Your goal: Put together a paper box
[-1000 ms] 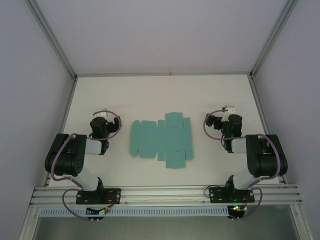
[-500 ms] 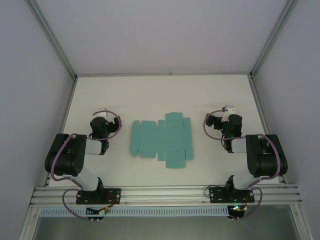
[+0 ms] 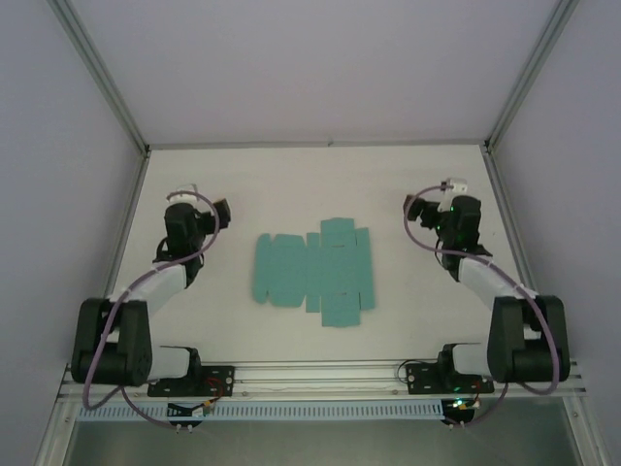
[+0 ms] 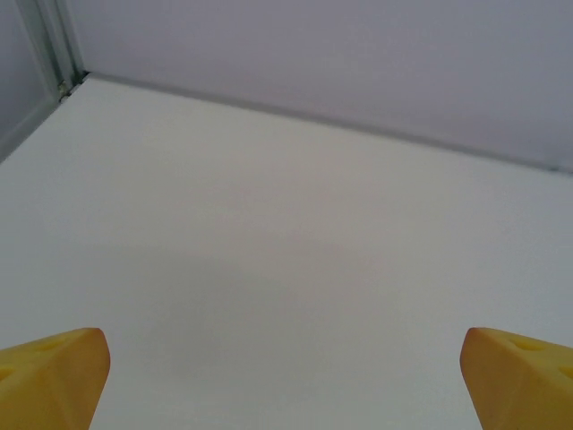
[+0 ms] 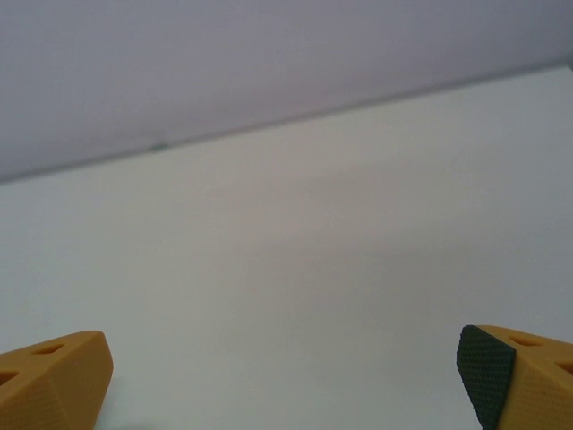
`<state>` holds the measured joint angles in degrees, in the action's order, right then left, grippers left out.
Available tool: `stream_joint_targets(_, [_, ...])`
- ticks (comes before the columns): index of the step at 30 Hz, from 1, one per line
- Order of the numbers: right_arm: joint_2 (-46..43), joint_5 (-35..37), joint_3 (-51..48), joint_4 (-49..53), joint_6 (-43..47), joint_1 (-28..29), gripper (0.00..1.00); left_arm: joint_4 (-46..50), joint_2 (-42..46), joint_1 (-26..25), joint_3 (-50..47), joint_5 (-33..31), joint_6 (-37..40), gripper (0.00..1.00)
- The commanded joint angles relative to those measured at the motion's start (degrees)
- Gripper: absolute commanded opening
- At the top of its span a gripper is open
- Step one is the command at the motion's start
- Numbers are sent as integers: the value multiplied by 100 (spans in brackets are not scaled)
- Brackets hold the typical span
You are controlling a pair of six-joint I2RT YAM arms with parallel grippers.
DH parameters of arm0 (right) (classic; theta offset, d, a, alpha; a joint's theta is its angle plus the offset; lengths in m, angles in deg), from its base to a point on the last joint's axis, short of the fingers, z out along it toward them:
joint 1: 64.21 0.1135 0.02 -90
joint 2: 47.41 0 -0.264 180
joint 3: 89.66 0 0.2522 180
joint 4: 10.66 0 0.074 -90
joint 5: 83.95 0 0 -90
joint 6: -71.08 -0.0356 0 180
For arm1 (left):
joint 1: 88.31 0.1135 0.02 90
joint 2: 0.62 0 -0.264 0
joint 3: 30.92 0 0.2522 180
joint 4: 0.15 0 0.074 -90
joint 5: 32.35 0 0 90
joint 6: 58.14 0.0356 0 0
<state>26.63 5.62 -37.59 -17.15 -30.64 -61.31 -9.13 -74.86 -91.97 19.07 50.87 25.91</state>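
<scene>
On the white table [image 3: 291,184], roughly midway between the two arms, the paper box [image 3: 315,272] lies as a flat teal-green die-cut sheet: unfolded, flaps splayed out, fold lines visible, short tabs sticking out at the far and near edges of its right half. Nothing touches it. From above, left arm [image 3: 160,282] reaches up the left side with its wrist head level with the sheet's far edge, well apart from it; right arm [image 3: 480,272] mirrors that on the right side, wrist a bit farther toward the back wall [image 3: 310,68]. Both bases sit on the aluminium rail [image 3: 320,374] at the near edge. Left gripper [image 4: 286,358]: jaws spread wide, yellow fingers [image 4: 54,376] sitting at opposite bottom corners of its wrist view, bare tabletop between them, holding nothing. It looks across the table toward the wall, with a frame post [image 4: 49,45] at the top left corner. Right gripper [image 5: 285,358]: same story, jaws wide apart and empty (black textured pad [image 5: 483,376] shows on the inner face of the finger at right), bare table ahead up to the wall line. How high either gripper sits off the table I can't tell from these views.
</scene>
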Motion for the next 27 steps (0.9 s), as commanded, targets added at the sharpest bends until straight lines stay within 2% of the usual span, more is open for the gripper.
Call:
stream_joint_targets(1, [-188, -236, 667, 1979, -759, 421, 100, 1556, 112, -239, 487, 439, -721, 100])
stream_joint_targets(4, [-105, -578, 1068, 2821, -1016, 1074, 99, 2180, 17, -412, 730, 842, -1194, 100])
stream_joint_targets(5, [1, -576, 1151, 2996, -1181, 1328, 96, 2251, -26, -433, 727, 1088, -1348, 100])
stream_joint_targets(10, [943, -1508, 1459, 3419, -1753, 1987, 74, 2186, -209, -595, 422, 1862, -1890, 100])
stream_joint_targets(15, [1739, -1697, 1462, 3202, -1955, 2172, 55, 1888, -411, -747, 108, 2476, -1947, 100])
stream_joint_targets(18, [2057, -1584, 1266, 2862, -2090, 2171, 51, 1855, -569, -835, 21, 2774, -1908, 100])
stream_joint_targets(23, [2371, -1376, 1157, 2737, -1949, 2171, 50, 1372, -761, -1007, -132, 3361, -1956, 100])
stream_joint_targets(27, [2505, -1287, 975, 2484, -1832, 2171, 50, 1375, -928, -1066, -172, 3346, -1959, 94])
